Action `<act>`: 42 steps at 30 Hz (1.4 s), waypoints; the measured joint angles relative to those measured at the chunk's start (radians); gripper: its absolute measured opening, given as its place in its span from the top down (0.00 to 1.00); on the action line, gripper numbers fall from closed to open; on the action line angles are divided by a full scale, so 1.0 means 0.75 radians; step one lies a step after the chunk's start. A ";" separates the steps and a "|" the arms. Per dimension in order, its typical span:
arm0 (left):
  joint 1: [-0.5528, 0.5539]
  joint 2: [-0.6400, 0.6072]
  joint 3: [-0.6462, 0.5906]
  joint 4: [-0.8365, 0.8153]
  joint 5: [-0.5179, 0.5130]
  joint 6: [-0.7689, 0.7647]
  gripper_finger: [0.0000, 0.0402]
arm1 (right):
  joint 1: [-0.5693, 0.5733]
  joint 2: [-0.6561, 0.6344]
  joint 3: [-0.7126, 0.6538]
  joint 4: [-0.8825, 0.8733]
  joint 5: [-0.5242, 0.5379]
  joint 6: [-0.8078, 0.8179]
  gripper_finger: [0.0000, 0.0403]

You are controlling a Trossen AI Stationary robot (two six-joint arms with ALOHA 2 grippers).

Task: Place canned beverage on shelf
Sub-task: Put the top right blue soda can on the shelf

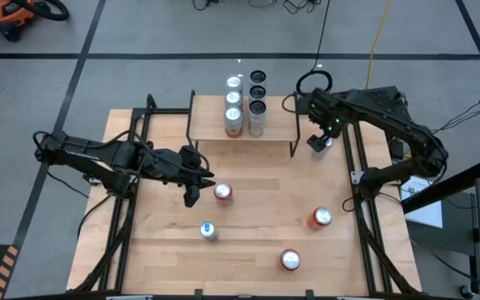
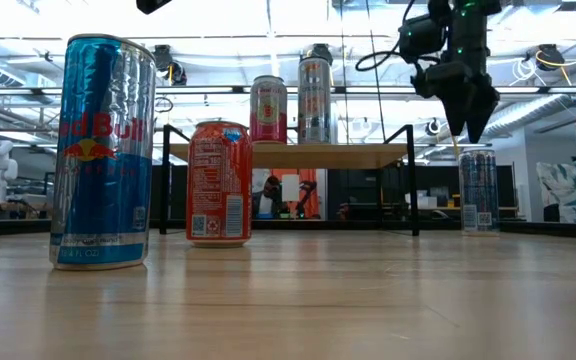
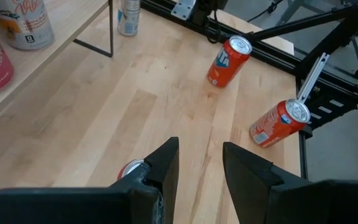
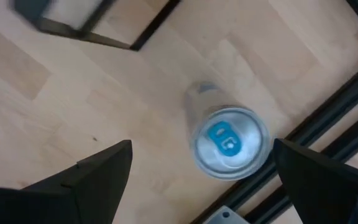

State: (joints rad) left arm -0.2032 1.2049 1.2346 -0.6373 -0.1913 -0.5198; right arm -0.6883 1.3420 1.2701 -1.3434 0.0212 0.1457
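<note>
The shelf [image 1: 242, 131] stands at the table's far middle with several cans [image 1: 233, 104] upright on its top. Beside its right legs a silver can with a blue tab [image 4: 229, 143] stands upright on the table [image 1: 257, 250]. My right gripper [image 4: 202, 149] hangs open above it, pointing down, fingers wide on either side and clear of it; the low view shows this gripper [image 2: 465, 100] above the can [image 2: 478, 190]. My left gripper [image 3: 201, 165] is mostly closed left of centre, nothing between its fingers, beside a red can [image 1: 222, 193].
More cans stand on the table: a blue Red Bull can [image 1: 208, 231], an orange can [image 1: 321, 217] and a red can [image 1: 290, 260] toward the near right. Black frame rails [image 1: 359, 200] run along both table sides. Bare wood lies between the shelf and these cans.
</note>
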 joint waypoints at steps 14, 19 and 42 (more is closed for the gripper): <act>0.000 0.000 0.000 -0.002 -0.032 0.012 0.69 | -0.104 0.134 0.000 0.006 -0.025 -0.071 0.02; 0.000 0.000 0.000 -0.002 -0.037 0.012 0.69 | -0.121 0.179 -0.001 -0.006 -0.025 -0.079 0.02; 0.000 0.000 0.000 -0.002 -0.096 0.051 0.69 | -0.130 0.216 -0.001 -0.029 -0.025 -0.059 0.03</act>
State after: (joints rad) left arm -0.2035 1.2049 1.2346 -0.6388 -0.2634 -0.4816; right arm -0.7860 1.5043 1.2694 -1.3654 0.0023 0.1014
